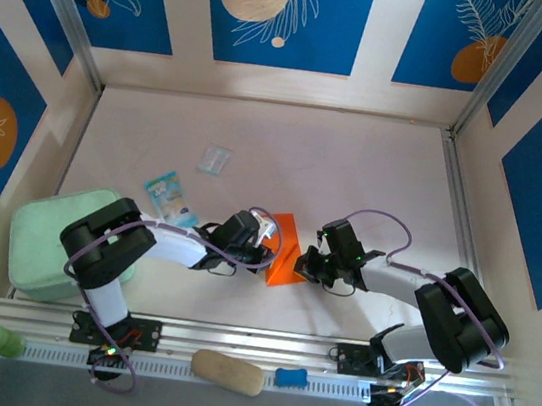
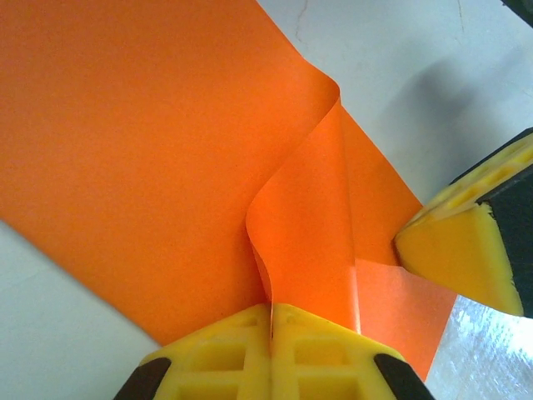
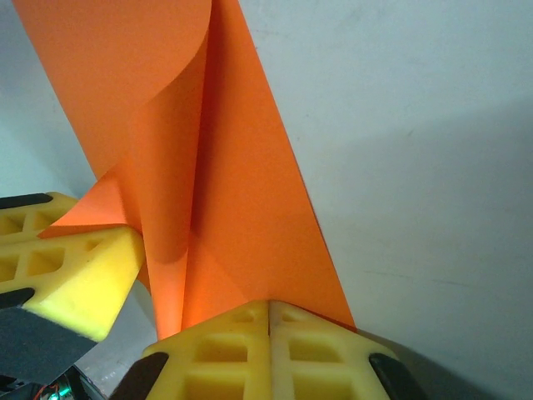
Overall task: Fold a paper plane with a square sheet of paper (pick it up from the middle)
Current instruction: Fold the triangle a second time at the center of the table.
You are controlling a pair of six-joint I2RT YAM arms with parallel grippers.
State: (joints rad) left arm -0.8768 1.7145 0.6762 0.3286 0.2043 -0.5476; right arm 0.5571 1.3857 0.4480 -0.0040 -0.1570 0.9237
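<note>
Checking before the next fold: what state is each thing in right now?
square sheet of paper: buckled up into a raised curl.
left gripper: shut, pinching the raised flap.
right gripper: shut, tips at the sheet's edge.
blue-and-white packet: lying flat.
clear wrapper: lying flat.

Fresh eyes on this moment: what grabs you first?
The thin bright orange paper sheet at the table's middle, between the two arms, is buckled into a raised curl rather than lying flat. The yellow left fingers and yellow right fingers are both pinched shut on it from opposite sides. After that, the soft mint green pad at the left edge of the white table.
</note>
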